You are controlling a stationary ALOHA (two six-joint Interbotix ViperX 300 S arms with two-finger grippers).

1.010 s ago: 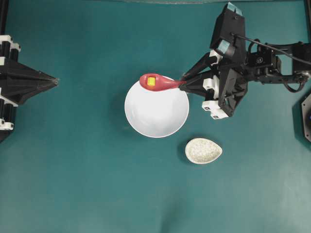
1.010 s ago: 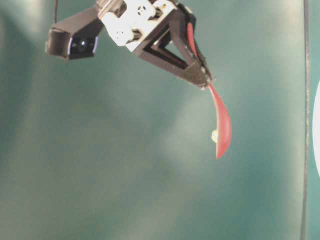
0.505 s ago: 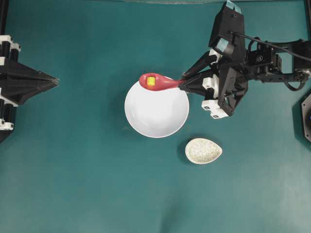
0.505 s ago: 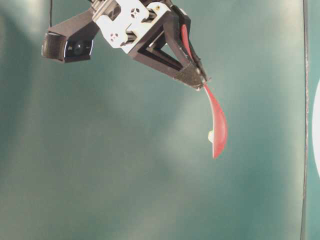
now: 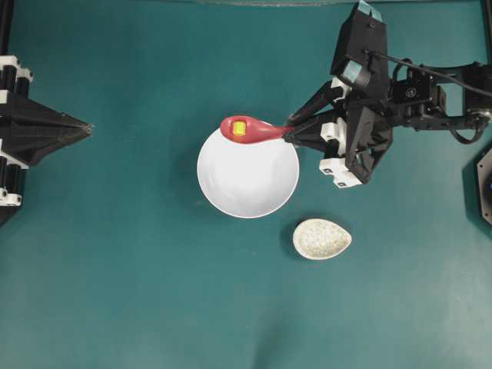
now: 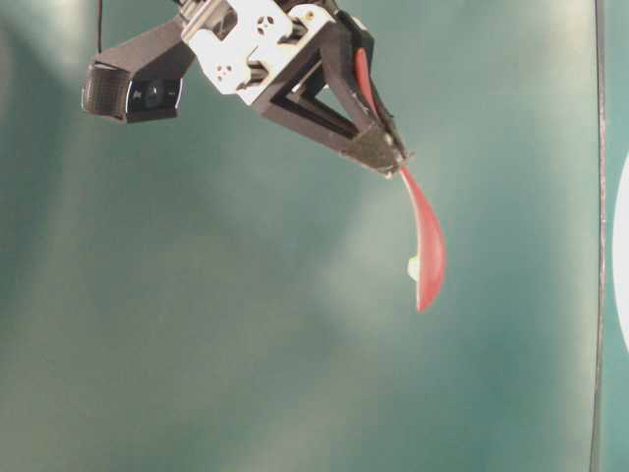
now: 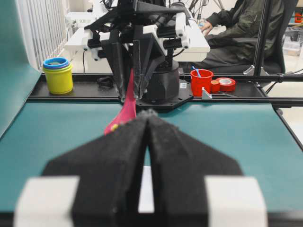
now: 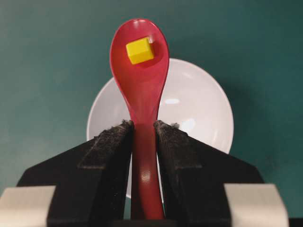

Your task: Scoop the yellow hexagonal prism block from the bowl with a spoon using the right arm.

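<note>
My right gripper (image 5: 290, 130) (image 8: 143, 126) is shut on the handle of the red spoon (image 5: 250, 129) (image 8: 140, 85) (image 6: 425, 241) (image 7: 124, 108). The spoon is held level above the far rim of the white bowl (image 5: 247, 175) (image 8: 199, 109). The yellow hexagonal prism block (image 5: 240, 128) (image 8: 139, 50) (image 6: 414, 266) (image 7: 114, 126) lies in the spoon's scoop. The bowl itself holds nothing that shows. My left gripper (image 5: 87, 128) (image 7: 147, 115) is shut on nothing at the left edge of the table, well away from the bowl.
A small speckled cream spoon rest (image 5: 321, 238) lies on the teal table (image 5: 138, 277) to the right of the bowl's near side. Beyond the table's right edge stand a yellow cup (image 7: 57, 75), a red cup (image 7: 201, 81) and a seated person (image 7: 241, 28).
The right arm has risen a little with the spoon and block over the past second; it has held still for the last half second.
</note>
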